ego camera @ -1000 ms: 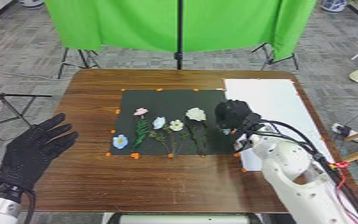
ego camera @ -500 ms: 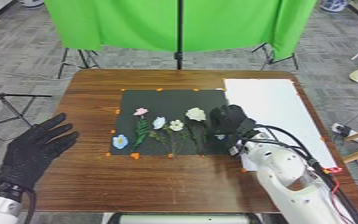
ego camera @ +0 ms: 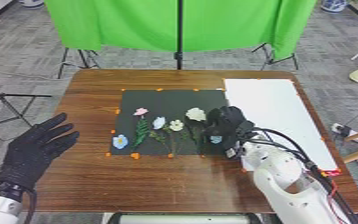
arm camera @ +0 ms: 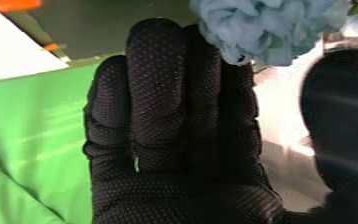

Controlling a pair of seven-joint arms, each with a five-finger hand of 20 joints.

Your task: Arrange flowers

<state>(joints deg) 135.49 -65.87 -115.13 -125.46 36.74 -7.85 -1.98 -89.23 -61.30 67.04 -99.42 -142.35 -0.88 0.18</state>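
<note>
Holds the right hand (ego camera: 229, 121) over the right part of the black sheet (ego camera: 162, 100), fingers straight and together, thumb apart, with a ruffled blue flower (ego camera: 215, 139) close beside; cannot tell whether touching it. Has white (ego camera: 196, 114), cream (ego camera: 176, 125), pink (ego camera: 141, 111) and two pale blue flowers (ego camera: 119, 142) laid out farther left. Holds the left hand (ego camera: 31, 150) open over the table's (ego camera: 158, 185) left side
</note>
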